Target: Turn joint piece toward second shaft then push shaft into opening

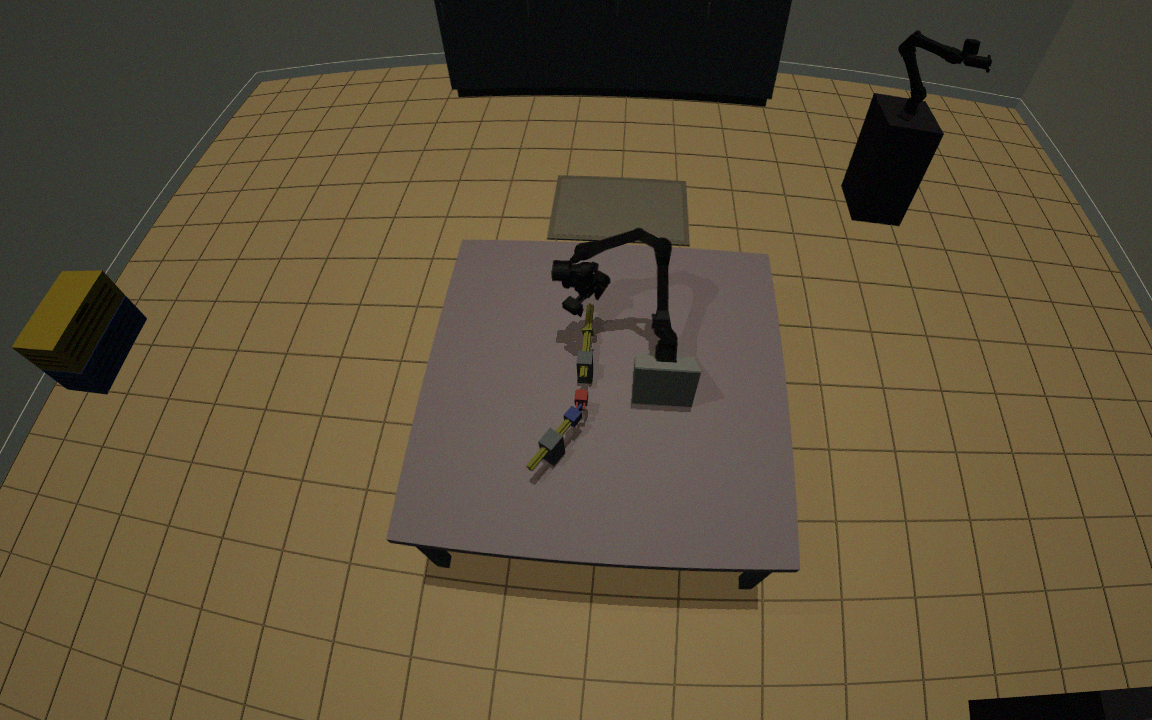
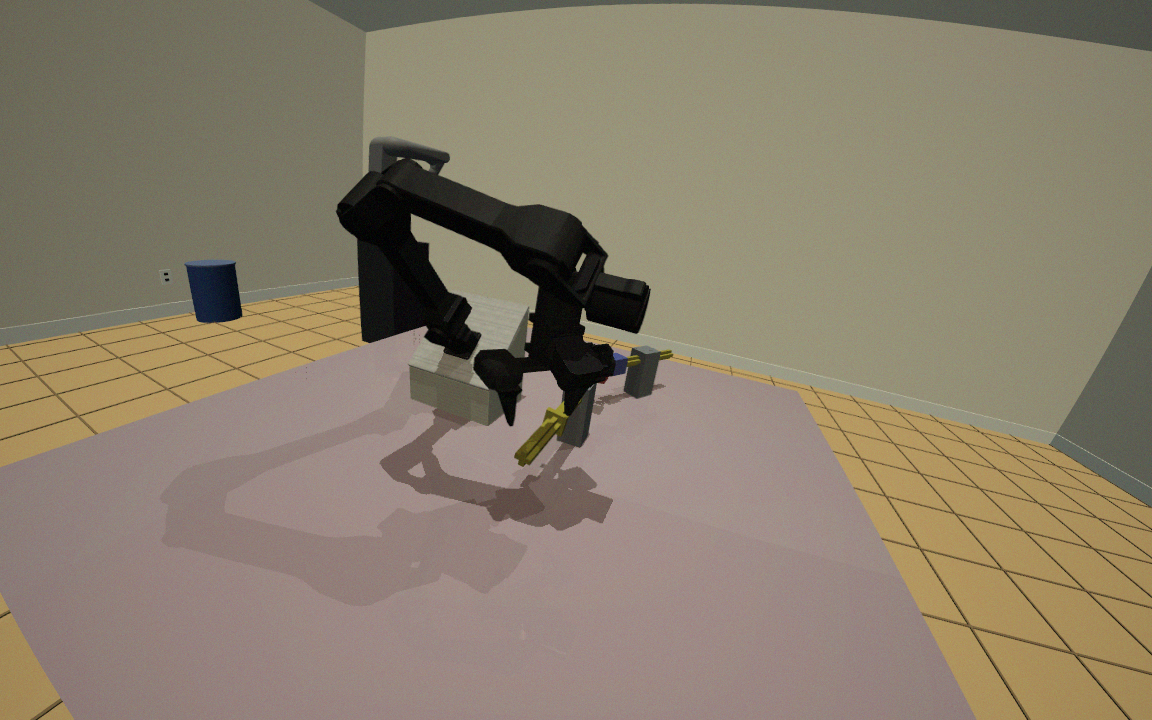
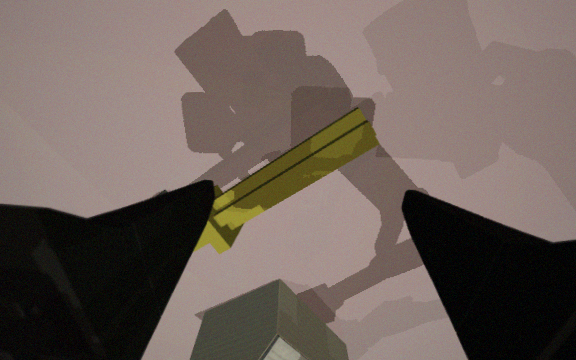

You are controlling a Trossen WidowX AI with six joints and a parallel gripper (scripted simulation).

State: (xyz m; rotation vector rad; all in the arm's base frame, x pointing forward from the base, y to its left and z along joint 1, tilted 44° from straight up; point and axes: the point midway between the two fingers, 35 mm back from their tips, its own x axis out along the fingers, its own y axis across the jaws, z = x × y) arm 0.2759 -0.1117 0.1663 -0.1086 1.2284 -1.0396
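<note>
The sliding second shaft [image 1: 589, 325] [image 2: 539, 437] [image 3: 293, 169] is a yellow bar running through a grey block [image 1: 584, 365] [image 2: 577, 428] on the mauve table [image 1: 607, 501] [image 2: 294, 582] [image 3: 68, 100]. Beyond that block lie the red joint piece [image 1: 580, 395], a blue hinge piece [image 1: 572, 414] [image 2: 619, 362], and the fixed shaft's grey block [image 1: 551, 441] [image 2: 642, 369]. My gripper [image 1: 582, 300] [image 2: 542, 402] [image 3: 308, 194] is open and empty. It hangs just above the outer free end of the second shaft, one finger on each side. In the wrist view the left finger hides the shaft's lower part.
The arm's pale base pedestal [image 1: 665, 385] [image 2: 464, 376] [image 3: 263, 320] stands right beside the shaft. Off the table are a yellow crate [image 1: 70, 322], a blue bin [image 2: 213, 289], a floor mat [image 1: 620, 207], a dark cabinet [image 1: 607, 44] and another arm on a dark stand [image 1: 889, 161].
</note>
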